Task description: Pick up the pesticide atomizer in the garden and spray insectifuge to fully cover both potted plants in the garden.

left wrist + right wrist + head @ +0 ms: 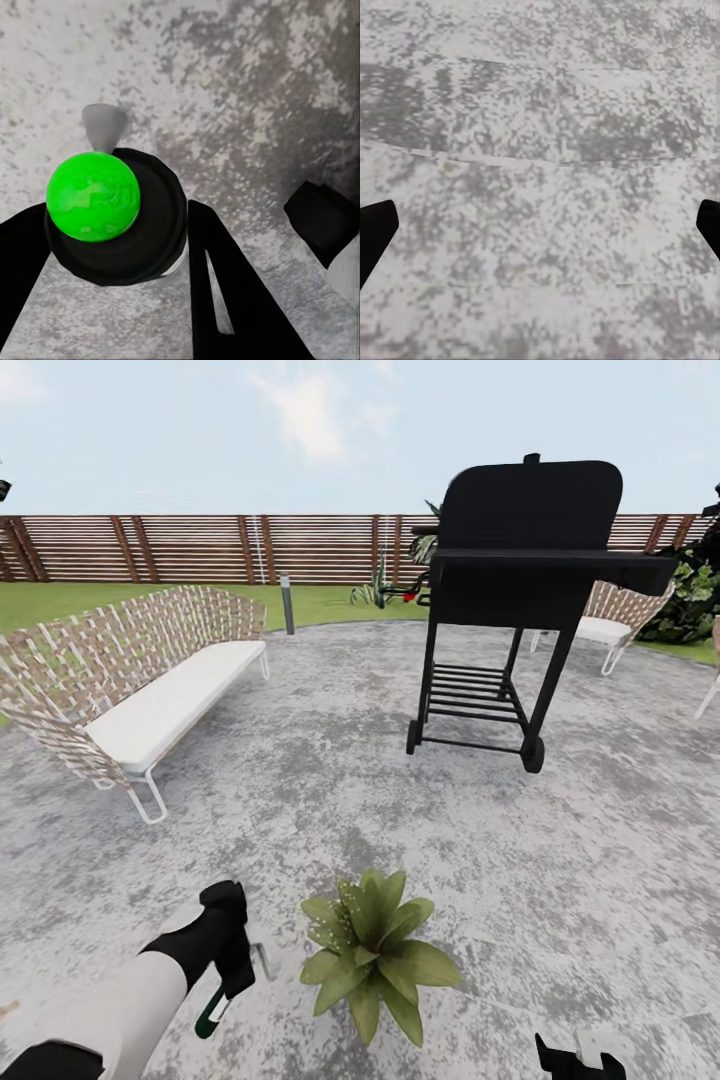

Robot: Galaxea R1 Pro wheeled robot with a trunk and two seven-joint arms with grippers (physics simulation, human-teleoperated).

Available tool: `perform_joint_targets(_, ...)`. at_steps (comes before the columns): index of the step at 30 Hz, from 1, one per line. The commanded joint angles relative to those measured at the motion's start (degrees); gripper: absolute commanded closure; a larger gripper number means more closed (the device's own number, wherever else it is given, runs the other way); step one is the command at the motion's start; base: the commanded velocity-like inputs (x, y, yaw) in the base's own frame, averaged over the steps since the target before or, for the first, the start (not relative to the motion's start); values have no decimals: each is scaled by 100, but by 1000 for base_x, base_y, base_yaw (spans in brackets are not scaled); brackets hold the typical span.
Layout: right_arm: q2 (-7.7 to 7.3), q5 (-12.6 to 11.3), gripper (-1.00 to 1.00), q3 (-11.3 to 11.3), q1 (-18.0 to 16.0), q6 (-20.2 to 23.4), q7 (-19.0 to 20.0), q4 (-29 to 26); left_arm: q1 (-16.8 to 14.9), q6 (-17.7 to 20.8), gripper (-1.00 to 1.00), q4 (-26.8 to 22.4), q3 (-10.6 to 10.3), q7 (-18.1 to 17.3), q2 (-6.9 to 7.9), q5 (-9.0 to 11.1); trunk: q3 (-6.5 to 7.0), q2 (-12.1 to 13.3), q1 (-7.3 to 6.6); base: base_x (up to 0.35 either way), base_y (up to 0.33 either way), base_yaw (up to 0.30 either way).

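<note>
The left gripper (232, 970) is clamped on the atomizer (212, 1010), which hangs from the fingers; in the left wrist view the bottle's green end (93, 196) sits between the two dark fingers (225, 300). One potted plant (372, 950) stands just beside this gripper, on the paving (560, 840). The right gripper (540, 225) is spread, fingertips wide apart, holding nothing. Pick-up appears complete. White specks can be seen on the leaves, so spraying this plant looks done, and another plant remains.

Paving (300, 780) under plant (372, 950), grill (520, 600)
</note>
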Motion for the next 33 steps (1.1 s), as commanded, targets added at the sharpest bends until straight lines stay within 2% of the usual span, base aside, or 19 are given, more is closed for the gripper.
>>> perform_joint_targets(1,1,16,-100,-48,-4,-21,44,1,10,44,100,-8,-33,66,3,57,-5,-2,-1,0,0,92)
perform_joint_targets(4,4,16,-100,-47,-4,-21,44,1,26,44,100,3,-39,260,-8,141,-5,-2,-1,0,0,31)
perform_joint_targets(9,7,16,-100,-46,-4,-21,46,1,25,59,100,-22,-23,313,-11,168,-5,-2,-1,0,0,4)
perform_joint_targets(10,8,16,-100,-46,-4,-21,48,1,24,63,100,-52,-23,315,-34,167,-5,-2,-1,0,0,0)
perform_joint_targets(11,4,16,-100,-46,-4,-21,46,1,23,65,100,-31,-45,322,-117,135,-5,-2,-1,0,0,0)
perform_joint_targets(14,5,16,-100,-46,-4,-21,45,1,44,66,100,7,-57,325,-135,131,-5,-2,-1,0,0,0)
perform_joint_targets(16,3,16,-100,-46,-4,-21,42,1,313,55,100,4,-50,325,-78,118,-5,-2,-1,0,0,2)
perform_joint_targets(19,6,15,-100,-46,-4,-21,41,1,431,52,100,1,-40,327,-69,125,-5,-2,-1,0,0,115)
perform_joint_targets(23,6,14,-100,-46,-4,-21,40,1,458,63,100,-79,-31,404,-83,161,-5,-2,-1,0,0,228)
perform_joint_targets(28,1,15,-100,-48,-4,-22,40,-7,414,66,100,-125,-34,431,-187,173,-5,-2,-1,0,0,59)
perform_joint_targets(33,0,16,-100,-47,-4,-21,41,-8,412,67,100,-111,-27,437,-156,168,-5,-2,-1,0,0,3)
